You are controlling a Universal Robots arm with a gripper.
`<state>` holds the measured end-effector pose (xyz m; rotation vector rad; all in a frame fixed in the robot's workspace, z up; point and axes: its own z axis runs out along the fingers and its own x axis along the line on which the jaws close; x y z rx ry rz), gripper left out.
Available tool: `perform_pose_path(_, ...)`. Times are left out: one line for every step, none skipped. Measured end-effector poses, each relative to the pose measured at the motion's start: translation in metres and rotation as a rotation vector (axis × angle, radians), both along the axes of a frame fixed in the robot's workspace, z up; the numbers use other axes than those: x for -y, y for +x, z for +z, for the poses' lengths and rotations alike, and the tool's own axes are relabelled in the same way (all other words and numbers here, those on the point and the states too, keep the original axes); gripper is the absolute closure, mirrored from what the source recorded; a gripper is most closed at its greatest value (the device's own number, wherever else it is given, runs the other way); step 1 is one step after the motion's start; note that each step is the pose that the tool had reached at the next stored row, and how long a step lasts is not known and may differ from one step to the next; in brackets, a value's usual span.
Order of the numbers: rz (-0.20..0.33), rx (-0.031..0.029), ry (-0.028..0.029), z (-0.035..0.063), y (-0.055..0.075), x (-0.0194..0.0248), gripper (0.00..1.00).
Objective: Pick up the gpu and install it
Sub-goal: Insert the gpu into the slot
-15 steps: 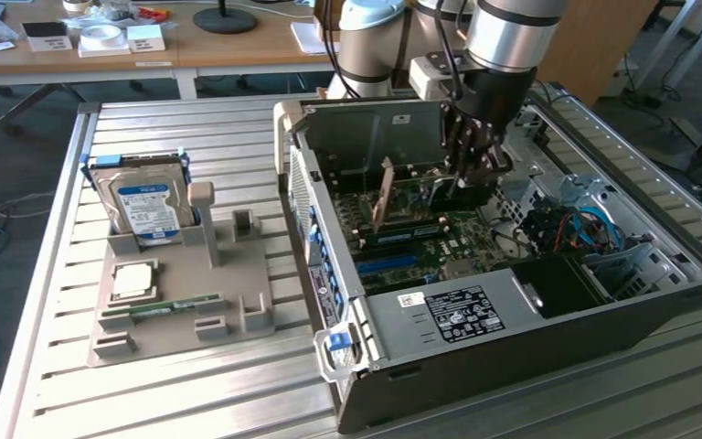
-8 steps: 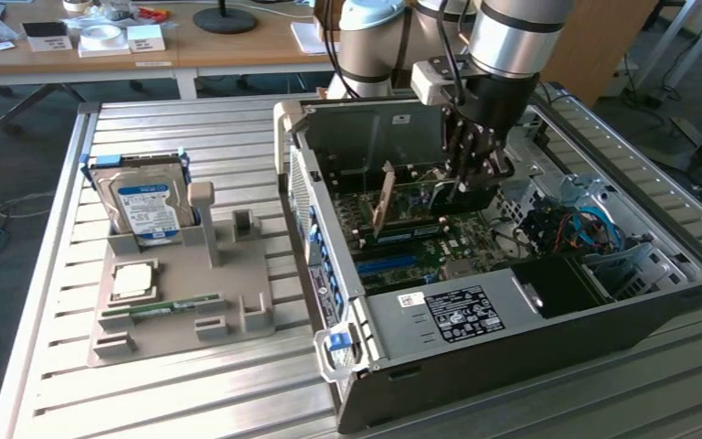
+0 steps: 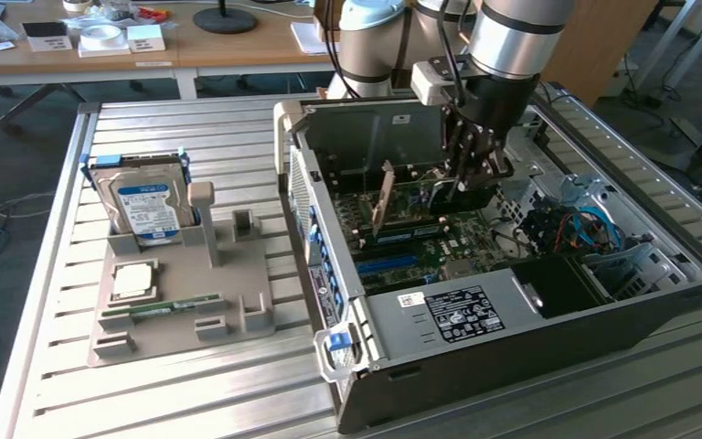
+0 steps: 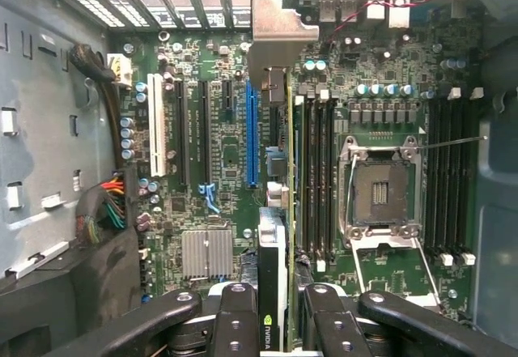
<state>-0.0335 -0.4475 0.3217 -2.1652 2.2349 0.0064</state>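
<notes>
The gpu (image 4: pixel 288 211) is a thin dark card seen edge-on in the wrist view, with its pale metal bracket (image 4: pixel 275 29) at the far end by the case's rear slots. My gripper (image 4: pixel 279 312) is shut on its near end, one black finger (image 4: pixel 235 316) on each side. The card hangs over the motherboard (image 4: pixel 210 155), just beside the long blue slot (image 4: pixel 252 130); whether it is seated I cannot tell. In the exterior view the gripper (image 3: pixel 467 187) reaches down into the open computer case (image 3: pixel 510 366), holding the upright gpu (image 3: pixel 412 197).
On the exterior view's left a grey holder (image 3: pixel 180 302) carries a hard drive (image 3: pixel 143 201), a processor (image 3: pixel 132 279) and a green memory stick (image 3: pixel 162 309). Inside the case are the open processor socket (image 4: pixel 380 191), the memory slots (image 4: pixel 316 171), a cable bundle (image 4: pixel 105 207) and the power supply (image 3: pixel 461 311).
</notes>
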Motion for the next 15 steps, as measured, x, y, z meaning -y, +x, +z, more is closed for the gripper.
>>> perform_pose_path(0.0, -0.0001, 0.0005, 0.0, 0.0, 0.0, 0.73)
perform_pose_path(0.0, -0.0001, 0.0067, 0.0, 0.0, 0.0001, 0.73)
perform_pose_path(0.0, 0.0, 0.0121, 0.0, 0.0, 0.0002, 0.73)
perform_pose_path(0.0, -0.0001, 0.0122, 0.0, -0.0001, 0.0002, 0.73)
perform_pose_path(0.0, 0.0, 0.0121, 0.0, 0.0, 0.0002, 0.73)
perform_pose_path(0.0, -0.0001, 0.0122, 0.0, 0.0, 0.0002, 0.73)
perform_pose_path(0.0, -0.0001, 0.0122, 0.0, 0.0, 0.0002, 0.73)
perform_pose_path(0.0, -0.0001, 0.0122, 0.0, 0.0, 0.0002, 0.73)
perform_pose_path(0.0, -0.0001, 0.0122, 0.0, -0.0001, 0.0002, 0.73)
perform_pose_path(0.0, -0.0001, 0.0122, 0.0, 0.0, 0.0002, 0.73)
perform_pose_path(0.0, -0.0001, 0.0121, 0.0001, -0.0001, 0.0005, 0.73)
perform_pose_path(0.0, -0.0001, 0.0122, 0.0001, -0.0002, 0.001, 0.73)
perform_pose_path(0.0, -0.0001, 0.0123, 0.0001, -0.0004, 0.0016, 0.73)
perform_pose_path(0.0, -0.0001, 0.0123, 0.0001, -0.0006, 0.0021, 0.73)
perform_pose_path(0.0, -0.0001, 0.0124, 0.0, -0.0006, 0.0021, 0.73)
